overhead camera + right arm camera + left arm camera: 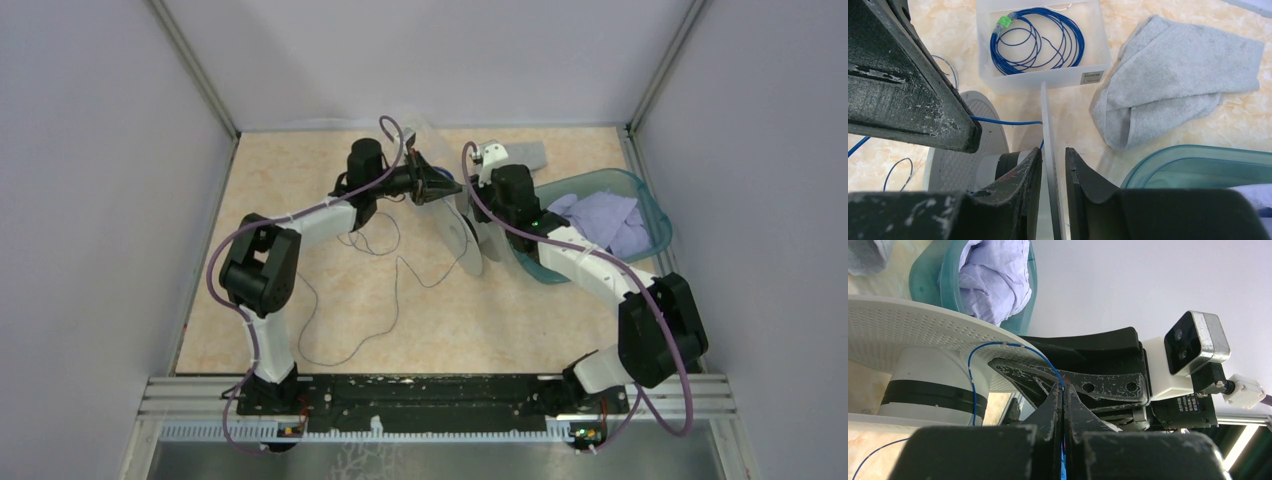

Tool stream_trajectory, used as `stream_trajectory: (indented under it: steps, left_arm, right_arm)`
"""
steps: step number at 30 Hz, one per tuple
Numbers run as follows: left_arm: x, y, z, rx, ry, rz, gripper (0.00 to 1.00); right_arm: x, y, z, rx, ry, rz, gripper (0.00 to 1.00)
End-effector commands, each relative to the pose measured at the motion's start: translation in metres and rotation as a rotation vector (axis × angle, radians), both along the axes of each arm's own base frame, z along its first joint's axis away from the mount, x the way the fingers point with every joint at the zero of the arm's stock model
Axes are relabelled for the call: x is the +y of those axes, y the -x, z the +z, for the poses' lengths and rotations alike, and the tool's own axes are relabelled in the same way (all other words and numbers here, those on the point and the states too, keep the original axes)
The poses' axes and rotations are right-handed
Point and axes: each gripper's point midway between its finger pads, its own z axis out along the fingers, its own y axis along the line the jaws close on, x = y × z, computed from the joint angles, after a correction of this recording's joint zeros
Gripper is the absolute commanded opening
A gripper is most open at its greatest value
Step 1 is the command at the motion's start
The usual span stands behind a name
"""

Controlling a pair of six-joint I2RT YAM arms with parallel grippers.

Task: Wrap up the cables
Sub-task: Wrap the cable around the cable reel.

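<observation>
While the long, thin, dark thread-like cable (396, 290) lies mostly in slack loops nearby, winding could tangle it. Farther on, the left gripper (1063, 390) pinches a strand beside the pale grey perforated plastic spool (923, 330), whose flange the right gripper (1053, 156) clamps and might let tilt.

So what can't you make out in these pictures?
- Top view: where the left tool grips the wire; too small, and hidden under the tool itself.
- Left wrist view: how many turns sit on the spool; the tool's own body cuts off the bottom.
- Right wrist view: what lies in the basin; cut by the edge.
</observation>
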Motion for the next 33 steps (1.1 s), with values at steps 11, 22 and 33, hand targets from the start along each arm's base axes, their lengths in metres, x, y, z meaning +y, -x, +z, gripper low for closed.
stream_trajectory:
  steps: [11, 22, 33]
  left_arm:
    - [-0.004, 0.017, 0.022, -0.013, 0.072, -0.059, 0.0]
    - [-0.007, 0.026, 0.021, 0.02, 0.079, -0.097, 0.0]
    - [-0.009, 0.033, 0.013, 0.085, 0.087, -0.135, 0.0]
  right_arm:
    - [0.007, -0.007, 0.027, -0.078, -0.038, 0.002, 0.26]
    - [0.003, -0.007, 0.036, -0.105, -0.054, -0.02, 0.31]
    - [-0.002, -0.006, 0.03, -0.103, -0.068, -0.029, 0.32]
